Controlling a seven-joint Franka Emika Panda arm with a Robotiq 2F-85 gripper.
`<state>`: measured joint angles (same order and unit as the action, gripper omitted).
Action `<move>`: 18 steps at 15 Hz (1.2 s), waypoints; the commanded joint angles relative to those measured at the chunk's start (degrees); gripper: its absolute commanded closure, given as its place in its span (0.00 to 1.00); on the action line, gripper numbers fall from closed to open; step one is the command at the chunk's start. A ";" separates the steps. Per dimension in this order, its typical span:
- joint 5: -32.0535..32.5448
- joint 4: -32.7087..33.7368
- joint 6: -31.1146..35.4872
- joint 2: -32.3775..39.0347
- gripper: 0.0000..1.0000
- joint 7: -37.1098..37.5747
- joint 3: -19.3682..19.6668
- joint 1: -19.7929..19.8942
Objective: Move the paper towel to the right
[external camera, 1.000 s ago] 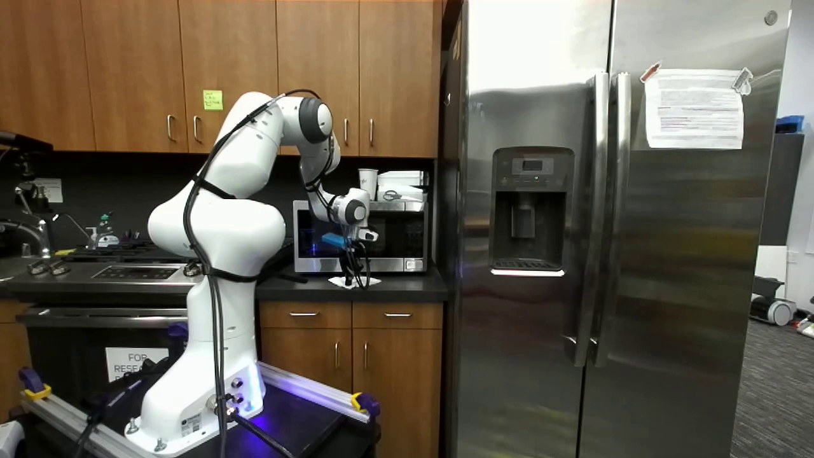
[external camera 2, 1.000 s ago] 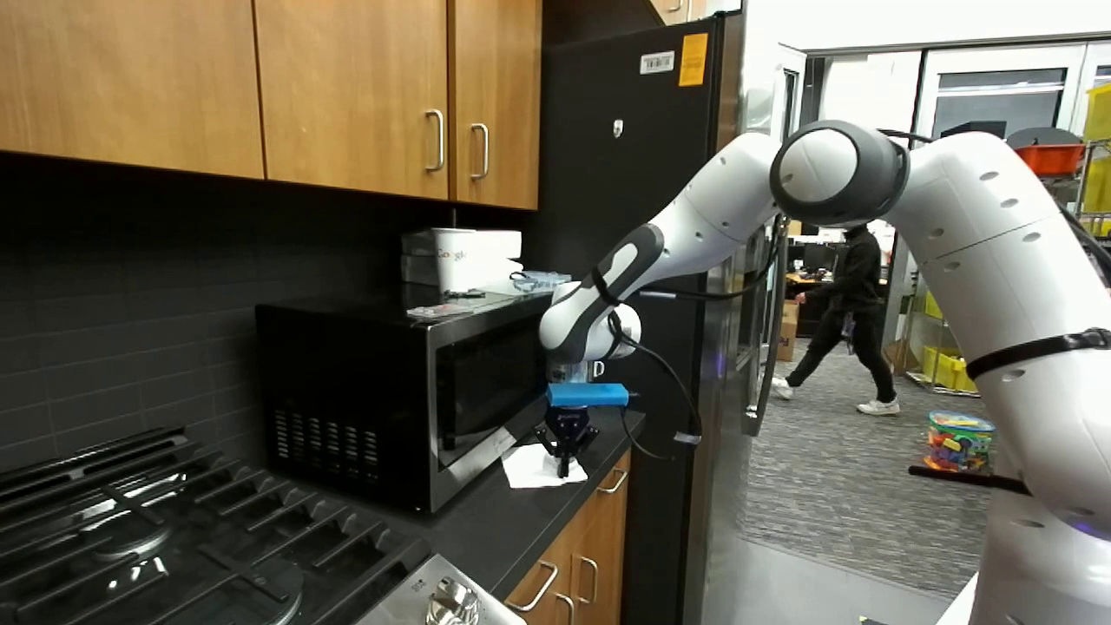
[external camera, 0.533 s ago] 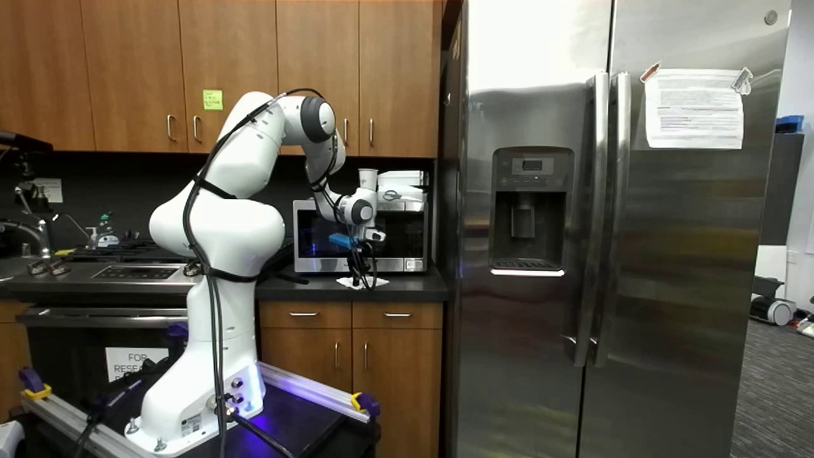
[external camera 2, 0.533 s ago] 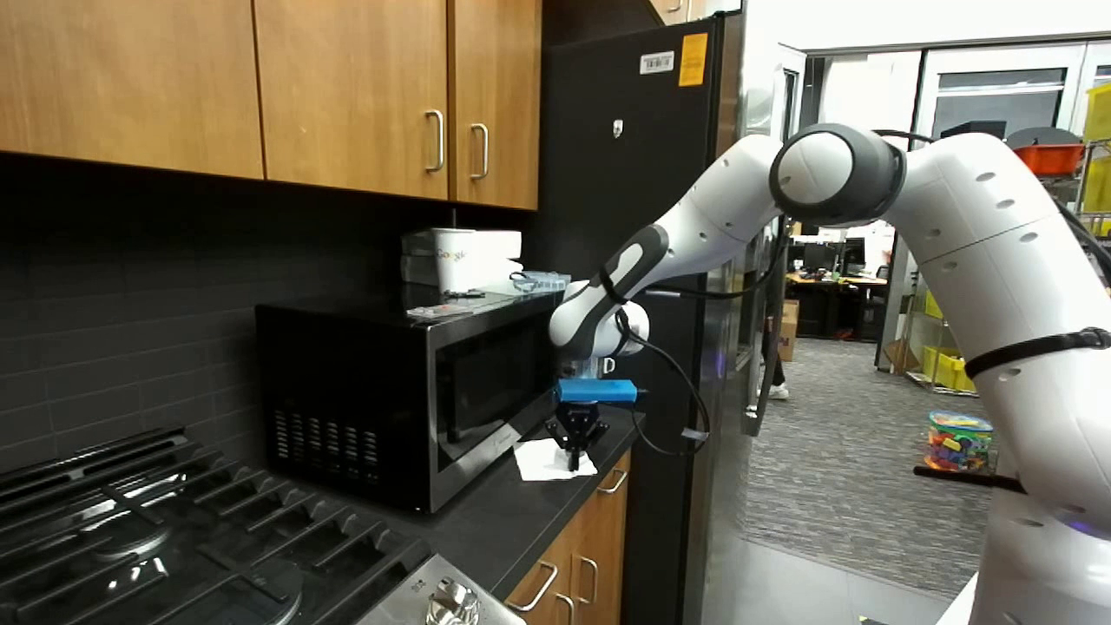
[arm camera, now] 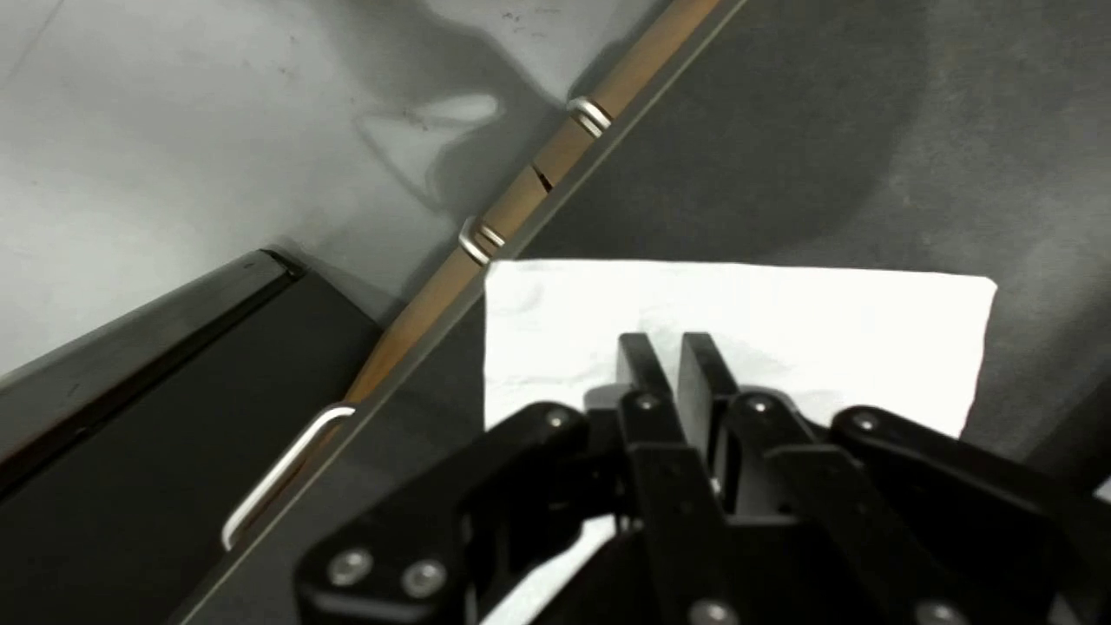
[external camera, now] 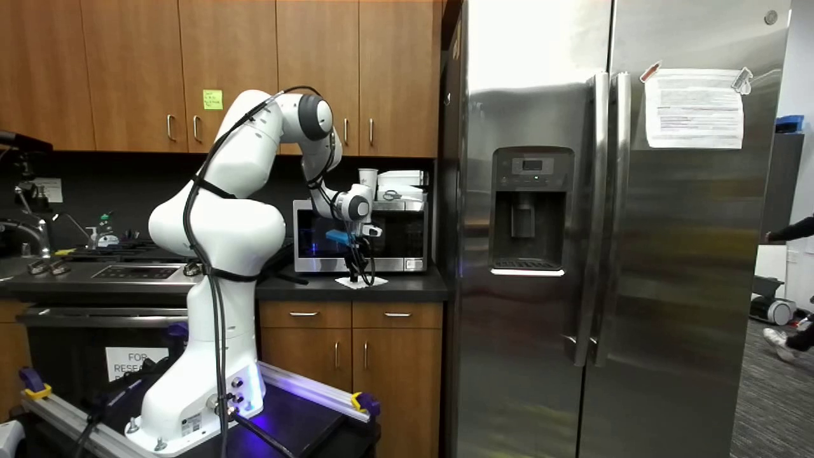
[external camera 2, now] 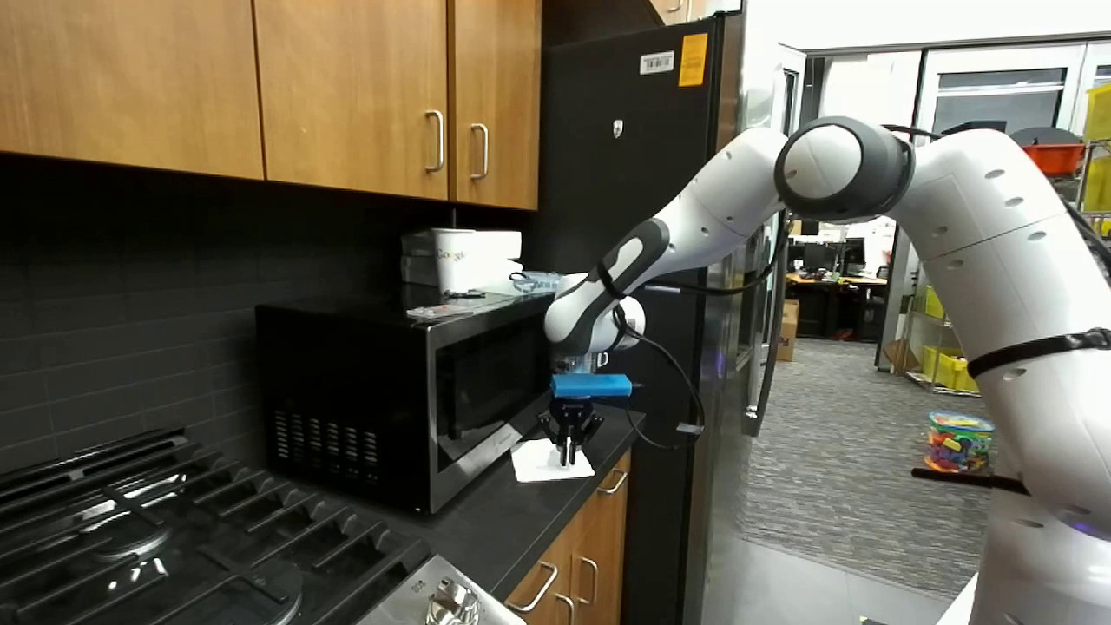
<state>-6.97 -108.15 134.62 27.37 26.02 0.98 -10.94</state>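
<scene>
1. On the counter [external camera 2: 486, 529], just in front of the microwave [external camera 2: 405, 404], the towel [external camera 2: 540, 467] lies flat, one corner very near the counter's front edge.
2. Over it, pointing down, is the gripper [arm camera: 665, 338]. Its fingers [arm camera: 640, 365] stand a narrow gap apart, the towel showing white between them in the wrist view; they appear to hold nothing. Whether the tips touch the towel, I cannot tell.
3. Progress: in an exterior view the towel sits roughly midway between the stove [external camera: 102, 289] and the fridge [external camera: 528, 350]. With it flat and unheld, I judge the rightward move may well be mostly or wholly made.
4. Left to do, if more is wanted: a slide on toward the fridge. If not, only lifting away remains. No mark shows the goal, so I cannot settle which.
</scene>
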 commanded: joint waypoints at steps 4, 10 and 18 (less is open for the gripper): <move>8.87 -6.52 0.03 -9.42 0.36 9.78 0.55 -5.66; 19.58 -21.35 6.05 -22.96 0.01 28.39 0.12 -7.03; 25.04 -48.18 23.59 -45.77 0.00 37.53 -1.45 5.78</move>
<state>18.60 -145.18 149.95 -8.29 64.54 0.24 -10.99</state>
